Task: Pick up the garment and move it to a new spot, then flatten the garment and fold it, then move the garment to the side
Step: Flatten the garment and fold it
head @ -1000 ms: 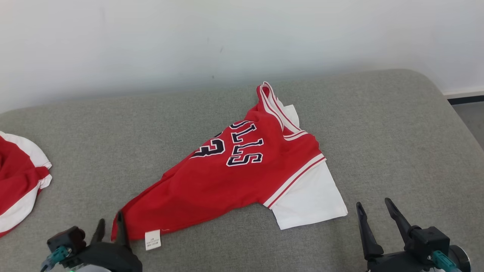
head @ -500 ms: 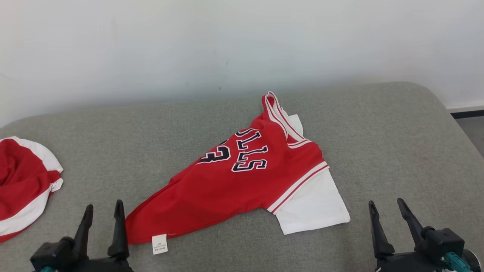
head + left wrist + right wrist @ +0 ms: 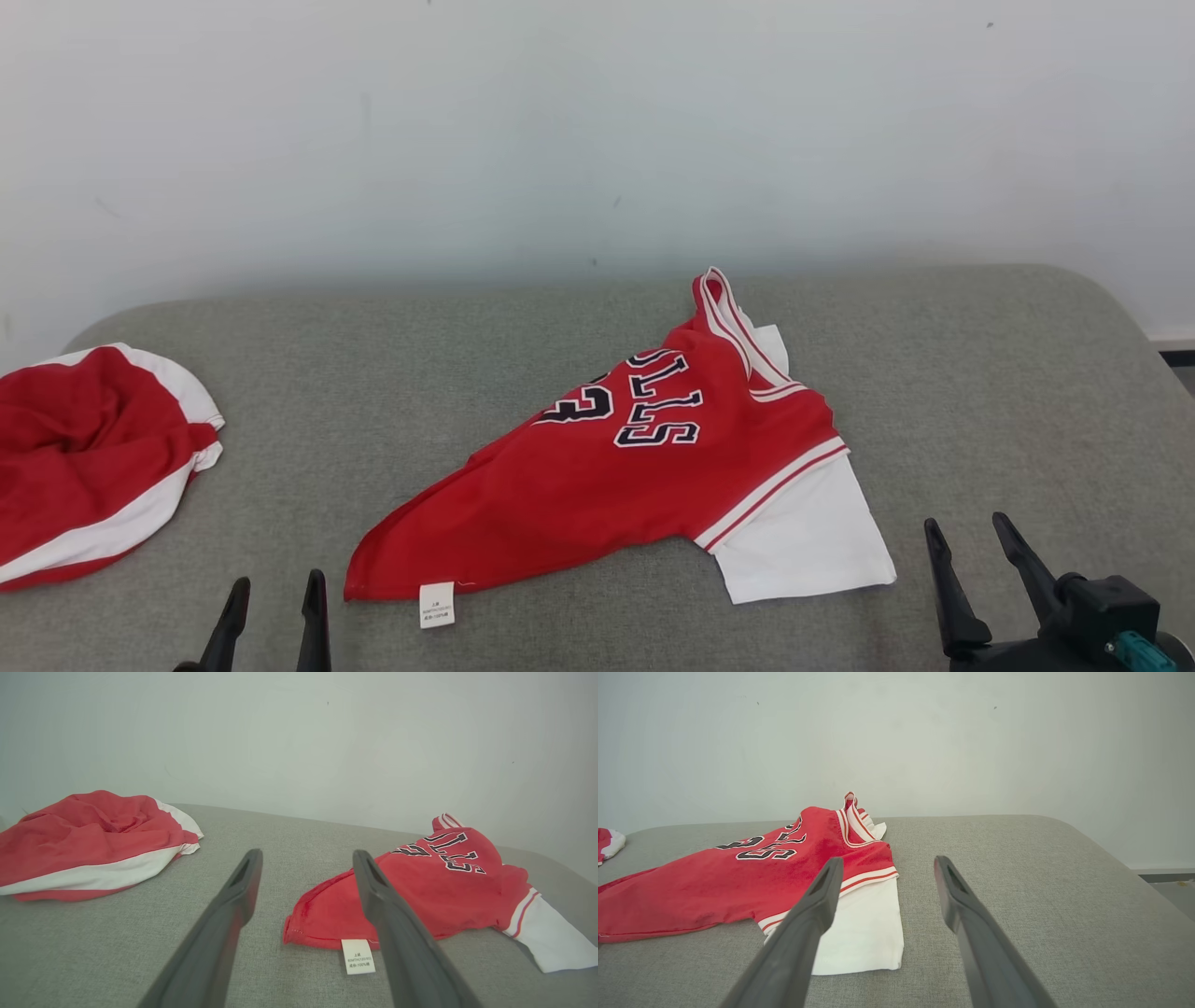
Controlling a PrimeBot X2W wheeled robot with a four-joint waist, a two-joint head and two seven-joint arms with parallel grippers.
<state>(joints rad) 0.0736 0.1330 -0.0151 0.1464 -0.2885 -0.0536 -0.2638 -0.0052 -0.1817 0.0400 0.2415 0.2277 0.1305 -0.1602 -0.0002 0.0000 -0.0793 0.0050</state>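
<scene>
Left gripper (image 3: 276,581) sits at the bottom edge of the head view, its two dark fingers spread wide with nothing between them. Its tips stop just short of the garment (image 3: 607,467), a red jersey with dark lettering that lies near the middle of a grey cushion (image 3: 373,373). The right gripper (image 3: 964,523) is equally wide and empty, just beside the jersey's white sleeve (image 3: 803,546).

The jersey is not flat. It is gathered into a wedge that narrows toward the near left corner, where a small white care label (image 3: 436,604) pokes out. Its neckline stands up in a ridge at the far end. The likely trouble is in the grasp. The layers appear doubled, so fingers closing on the narrow corner may catch only the top layer or the label alone. The cloth would then twist rather than spread.

Room is generous ahead and to the right, where bare cushion runs to a rounded edge with floor (image 3: 1171,889) beyond. Cloth set too near that edge could slide off. To the left, well apart, lies a second red and white garment (image 3: 84,457), so spreading leftward risks overlap. A pale wall (image 3: 560,140) closes the far side.
</scene>
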